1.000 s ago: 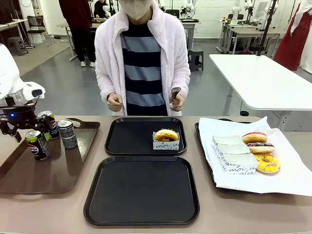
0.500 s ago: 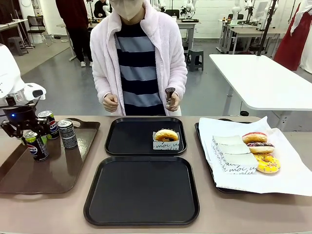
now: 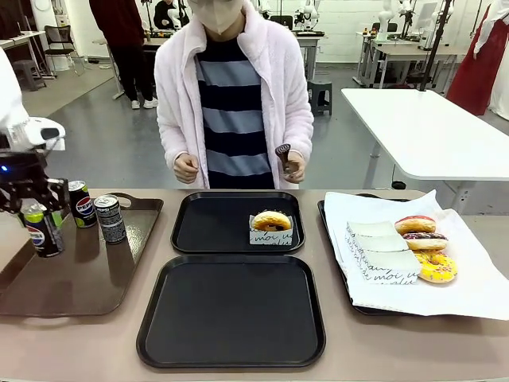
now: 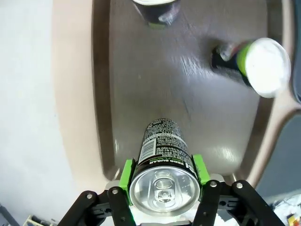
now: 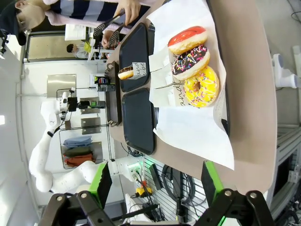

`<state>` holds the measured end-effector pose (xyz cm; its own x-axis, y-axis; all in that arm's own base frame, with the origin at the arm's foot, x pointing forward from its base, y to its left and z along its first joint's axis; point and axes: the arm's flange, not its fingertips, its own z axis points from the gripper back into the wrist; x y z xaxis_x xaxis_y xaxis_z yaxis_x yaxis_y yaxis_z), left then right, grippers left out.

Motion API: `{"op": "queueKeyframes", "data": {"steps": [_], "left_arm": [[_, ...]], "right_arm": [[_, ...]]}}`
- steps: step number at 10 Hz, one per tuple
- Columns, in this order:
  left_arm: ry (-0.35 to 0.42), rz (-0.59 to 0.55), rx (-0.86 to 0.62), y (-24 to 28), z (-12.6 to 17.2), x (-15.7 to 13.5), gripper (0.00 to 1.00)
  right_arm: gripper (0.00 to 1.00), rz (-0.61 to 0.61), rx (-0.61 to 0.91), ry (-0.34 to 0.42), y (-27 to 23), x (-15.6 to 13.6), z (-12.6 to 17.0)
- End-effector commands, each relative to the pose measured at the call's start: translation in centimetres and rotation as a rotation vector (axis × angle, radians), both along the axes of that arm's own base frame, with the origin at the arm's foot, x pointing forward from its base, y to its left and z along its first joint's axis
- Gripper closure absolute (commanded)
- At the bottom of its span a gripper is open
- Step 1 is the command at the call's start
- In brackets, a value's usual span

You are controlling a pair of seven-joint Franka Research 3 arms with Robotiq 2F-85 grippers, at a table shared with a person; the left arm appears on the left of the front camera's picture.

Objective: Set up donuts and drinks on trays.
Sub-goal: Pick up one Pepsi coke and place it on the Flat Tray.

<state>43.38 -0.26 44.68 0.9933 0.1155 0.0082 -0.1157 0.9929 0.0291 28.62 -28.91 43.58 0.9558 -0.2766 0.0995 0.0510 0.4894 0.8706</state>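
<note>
Fingers of the left gripper [image 4: 162, 176] clamp a Pepsi can [image 4: 162, 141] over the brown tray's [image 3: 87, 278] left edge; a donut [image 3: 271, 220] in "moi" paper [image 3: 271, 236] sits on the far black tray [image 3: 207, 223]; the right gripper's [image 5: 156, 186] fingers gape, empty.

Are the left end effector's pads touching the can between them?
Touching. In the left wrist view, the left end effector's green pads press against both sides of the can, no gap.
</note>
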Motion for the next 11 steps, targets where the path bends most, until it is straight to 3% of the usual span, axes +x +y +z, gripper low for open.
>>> {"op": "queueKeyframes", "data": {"steps": [1, 4, 9, 10, 11], "left_arm": [[-0.003, -0.039, -0.043, -1.0, 5.6, -3.4, 1.0], [-0.019, -0.038, -0.08, -0.5, 7.6, -5.6, 1.0], [-0.012, -0.034, -0.038, -1.3, 7.5, -5.1, 1.0], [0.006, -0.033, -0.048, -1.2, 7.3, -5.4, 0.41], [-0.098, -0.043, -0.075, -3.1, 7.9, -5.6, 0.41]], "right_arm": [[0.0, 0.001, 0.007, -0.005, -0.1, -0.1, 0.0], [0.0, 0.001, 0.007, -0.005, -0.1, -0.1, 0.0], [0.0, 0.001, 0.007, -0.005, -0.1, -0.1, 0.0], [0.0, 0.001, 0.007, -0.005, -0.1, -0.1, 0.0], [0.0, 0.001, 0.007, -0.005, -0.1, -0.1, 0.0]]}}
